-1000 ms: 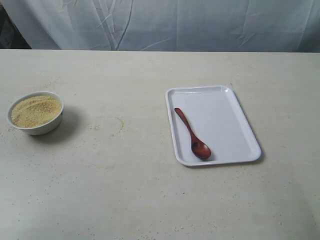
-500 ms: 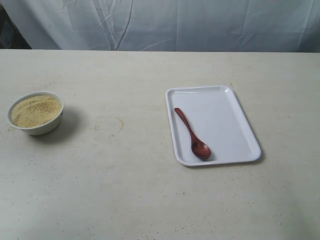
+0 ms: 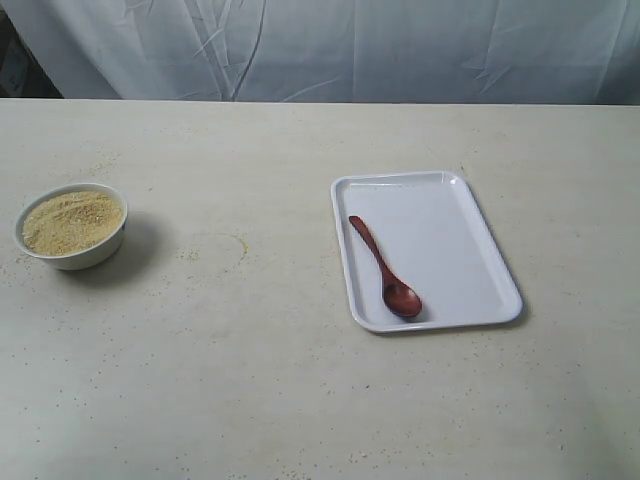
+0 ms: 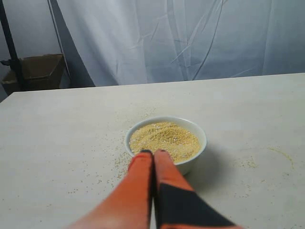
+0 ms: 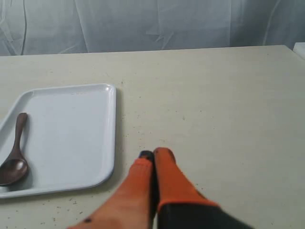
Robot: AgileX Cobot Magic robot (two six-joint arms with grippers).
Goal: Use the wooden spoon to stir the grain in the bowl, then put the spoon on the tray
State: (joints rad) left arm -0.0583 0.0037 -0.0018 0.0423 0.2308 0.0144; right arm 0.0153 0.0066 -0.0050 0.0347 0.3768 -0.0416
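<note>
Grain [image 3: 72, 222], fine and sandy yellow, fills the small round white ceramic bowl [image 3: 75, 260] to a low mound near the far left of the pale, mottled beige table [image 3: 250, 390]. The left gripper [image 4: 153, 152] does not show in the exterior view. In its wrist view its two orange fingers [image 4: 138, 176] are pressed flat together with no gap, and nothing is held between them. The bowl sits well beyond and below those fingertips, and they do not touch it. Loose granules [image 4: 121, 160] speckle the table around the bowl, and a faint ring mark [image 3: 236, 247] shows on the surface further along.

Past the middle lies the flat white rectangular plastic tray [image 3: 450, 240] with rounded corners and a low rim. The dark reddish-brown wooden spoon [image 3: 385, 266] rests inside it along its bowl-side edge, its oval end at the near end of the tray. The right gripper [image 5: 153, 153] is likewise seen only in its wrist view, with the fingers closed tight against each other and empty. The tray lies ahead of it and off to one side, apart from the tips, with the spoon at the tray's farther edge from them.

Behind the table hangs a creased white cloth backdrop [image 3: 350, 50]. Beyond the left gripper, past the table's edge, stand a brown cardboard box [image 4: 40, 69] and a dark upright pole [image 4: 8, 43].
</note>
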